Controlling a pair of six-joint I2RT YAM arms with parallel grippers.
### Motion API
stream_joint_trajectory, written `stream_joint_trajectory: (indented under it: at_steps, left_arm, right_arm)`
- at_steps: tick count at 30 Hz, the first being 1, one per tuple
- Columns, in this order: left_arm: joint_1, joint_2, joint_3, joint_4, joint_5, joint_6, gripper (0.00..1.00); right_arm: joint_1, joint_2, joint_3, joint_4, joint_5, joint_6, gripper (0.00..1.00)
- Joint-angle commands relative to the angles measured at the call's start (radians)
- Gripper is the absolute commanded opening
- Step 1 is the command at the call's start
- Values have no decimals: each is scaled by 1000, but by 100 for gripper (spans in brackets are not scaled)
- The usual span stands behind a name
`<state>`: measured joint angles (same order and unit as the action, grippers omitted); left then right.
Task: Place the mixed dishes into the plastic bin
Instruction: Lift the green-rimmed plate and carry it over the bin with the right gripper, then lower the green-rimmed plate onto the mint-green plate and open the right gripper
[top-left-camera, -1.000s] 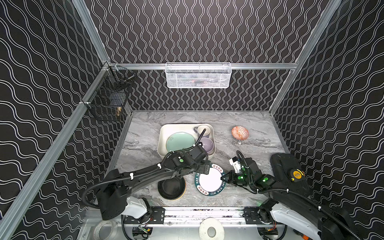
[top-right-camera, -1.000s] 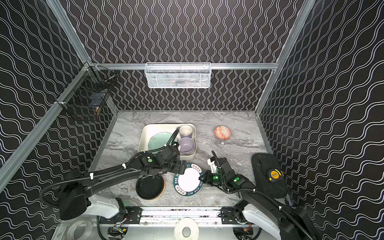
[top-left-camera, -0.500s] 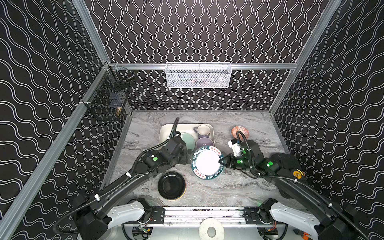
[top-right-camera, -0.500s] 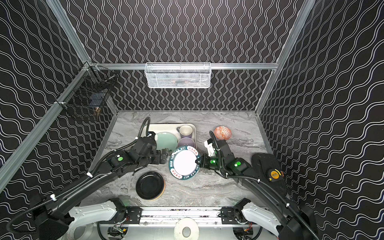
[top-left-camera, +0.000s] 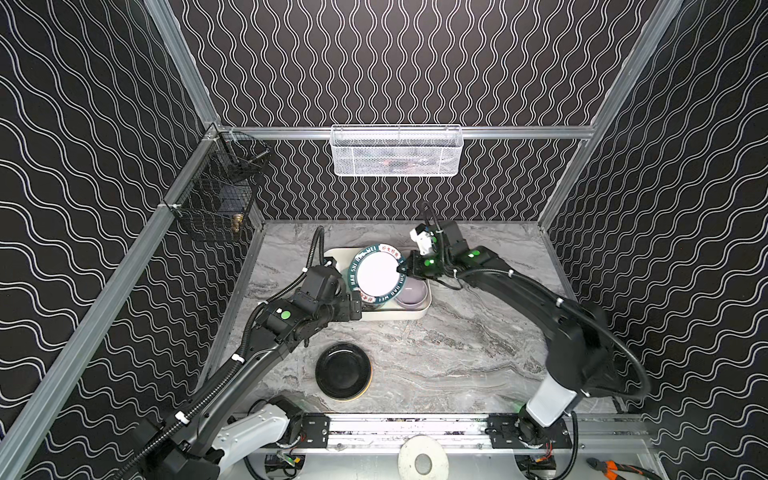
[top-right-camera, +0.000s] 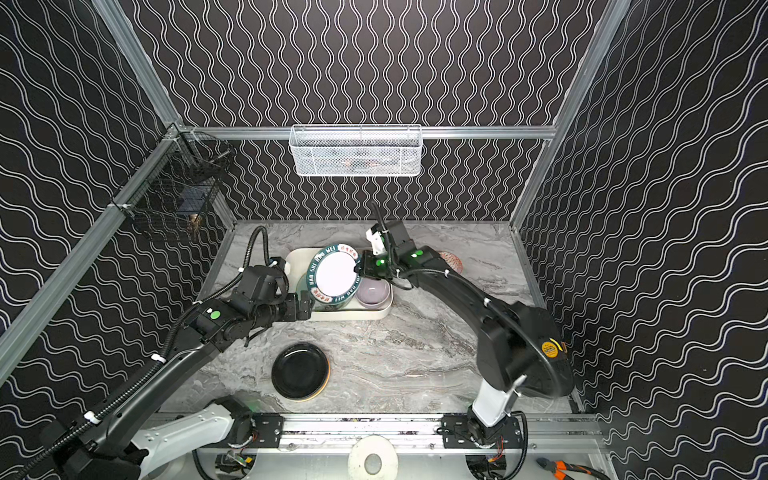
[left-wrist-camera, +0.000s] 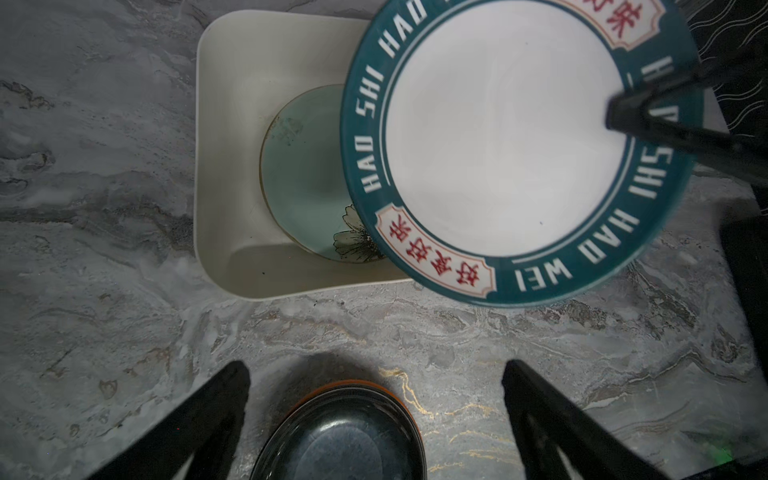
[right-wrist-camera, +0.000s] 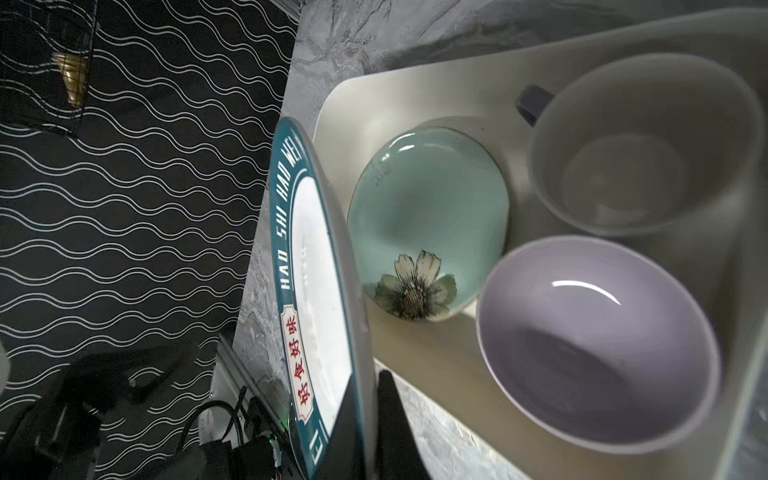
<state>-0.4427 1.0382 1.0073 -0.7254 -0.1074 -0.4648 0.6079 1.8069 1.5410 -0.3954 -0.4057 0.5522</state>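
Right wrist view: lettered plate (right-wrist-camera: 307, 270), tilted over plastic bin (right-wrist-camera: 415, 95), rim-clamped in right jaws; left jaws apart, empty. Risk: rim slip, chipping lavender bowl (right-wrist-camera: 582, 353).

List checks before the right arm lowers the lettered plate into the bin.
1. Grip: right gripper shut on the lettered plate rim: ok.
2. Position: plate tilted above the bin: ok.
3. Landing spot: mint plate bare: ok.
4. Clearance to bowl and mug: cannot tell.
5. Left gripper open, empty, outside the bin: ok.
6. All dishes binned: not ok, black plate on the table.
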Motion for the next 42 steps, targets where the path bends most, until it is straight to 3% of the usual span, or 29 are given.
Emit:
stream_joint_trajectory:
  at_steps: [1,7,19,34,42]
  left_arm:
    - [32,9,-6,11,38,53,98]
    - [97,36,-24,41,88,84,98]
    - [140,114,-53,119,150,92,98]
    - [169,150,-70,158,195,96,98]
    - [171,151,-75,163,199,97,98]
  right_arm:
    - [3,110,83,6,-58,-25,2]
    - [3,261,182,-11,-70,-50,2]
    - [3,442,373,-124,-57,-105,2]
    - [-1,535,446,-169,-50,-126,4]
    - [-2,560,471,-193,-30,-138,15]
